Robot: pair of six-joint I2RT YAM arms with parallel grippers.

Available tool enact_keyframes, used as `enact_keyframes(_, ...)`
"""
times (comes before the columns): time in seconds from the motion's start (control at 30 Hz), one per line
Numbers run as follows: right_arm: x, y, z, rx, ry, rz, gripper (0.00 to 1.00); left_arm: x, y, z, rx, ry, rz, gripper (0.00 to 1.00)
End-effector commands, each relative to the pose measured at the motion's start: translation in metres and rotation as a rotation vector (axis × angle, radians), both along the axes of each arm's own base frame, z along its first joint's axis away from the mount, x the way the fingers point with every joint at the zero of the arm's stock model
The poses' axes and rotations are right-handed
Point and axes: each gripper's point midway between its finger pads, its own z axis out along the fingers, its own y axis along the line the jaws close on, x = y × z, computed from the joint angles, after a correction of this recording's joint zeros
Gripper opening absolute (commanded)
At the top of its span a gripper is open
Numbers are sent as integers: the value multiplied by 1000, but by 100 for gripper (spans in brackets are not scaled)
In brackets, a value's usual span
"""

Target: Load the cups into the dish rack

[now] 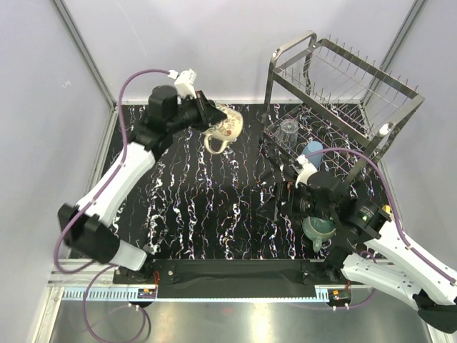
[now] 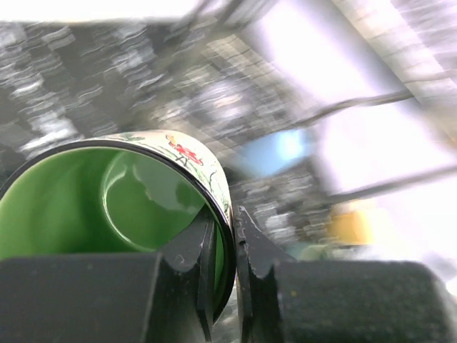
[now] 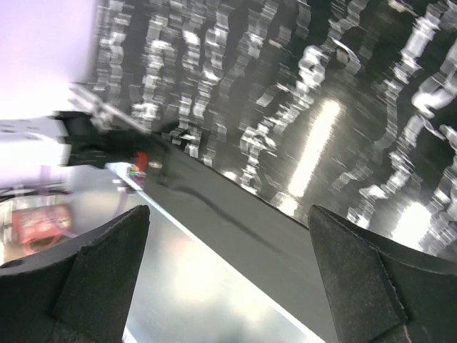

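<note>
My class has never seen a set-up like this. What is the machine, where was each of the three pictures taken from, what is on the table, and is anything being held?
These are two robot arms bolted at the near edge of a black marbled table. The wide picture comes from a fixed camera above and behind them. The other two come from a small camera on each wrist, so the dark shapes at the bottom are that arm's own fingers. The left gripper pinches the rim of a cream mug with a green inside, held tipped sideways. The right gripper is open and empty. A teal mug stands on the table. A glass tumbler and a light-blue cup appear to sit low in the wire dish rack.
</note>
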Motion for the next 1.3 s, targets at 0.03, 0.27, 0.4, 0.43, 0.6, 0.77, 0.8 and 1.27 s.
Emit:
enact_keyframes(0.03, 2, 32, 61, 214, -140, 111, 100, -66, -23, 125, -468, -232, -177, 0)
enact_keyframes(0.27, -3, 60, 112, 470, -253, 215, 100, -146, -12, 165, -714, -282, -243, 0)
enact_keyframes(0.4, -3, 67, 134, 558, -308, 249, 100, -167, 0, 165, -854, -260, -179, 0)
enact_keyframes(0.43, -1, 72, 132, 555, -304, 258, 100, -172, 6, 171, -906, -283, -181, 0)
enact_keyframes(0.6, 6, 86, 137, 579, -304, 276, 100, -189, 22, 185, -1122, -279, -226, 0)
enact_keyframes(0.77, 11, 87, 146, 603, -318, 252, 99, -198, 28, 190, -1204, -271, -264, 0)
enact_keyframes(0.8, 13, 86, 147, 605, -327, 243, 99, -199, 26, 190, -1204, -258, -270, 0)
enact_keyframes(1.27, 43, 78, 163, 669, -388, 61, 77, -210, 8, 173, -1308, -164, -338, 0)
